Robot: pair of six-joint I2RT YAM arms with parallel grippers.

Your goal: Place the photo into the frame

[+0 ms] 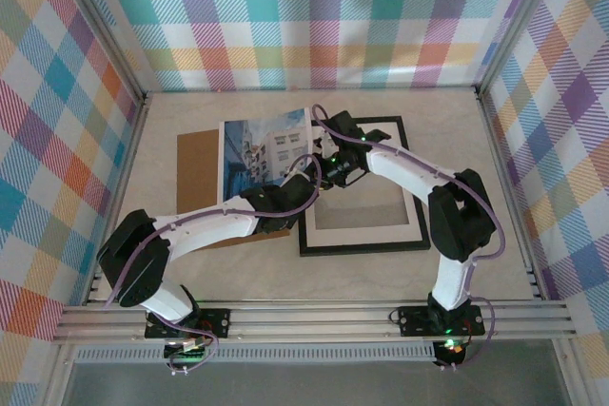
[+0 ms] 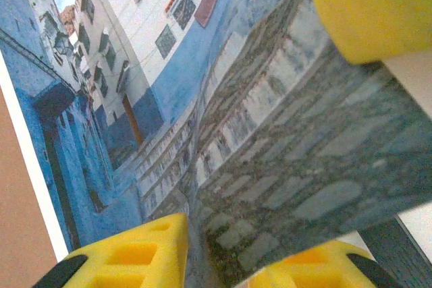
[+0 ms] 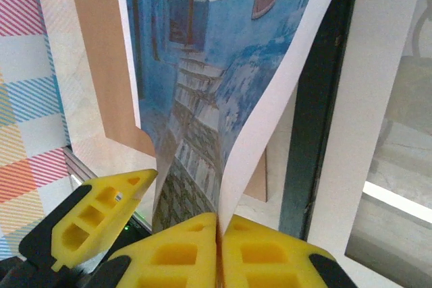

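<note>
Pinching the white-bordered blue paper photo (image 1: 262,154) edgewise in the closed right gripper (image 3: 218,234) and straddling it with the left gripper (image 2: 236,247), hold unclear, raised beside the thin black rectangular frame (image 1: 362,247) for insertion.

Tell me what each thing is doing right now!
photo, lifted and bent, held at its white edge.
frame, lying flat, no picture in it yet.
brown board, lying flat, partly under the photo.
right gripper, shut on the photo.
left gripper, fingers on both sides of the photo; grip unclear.
</note>
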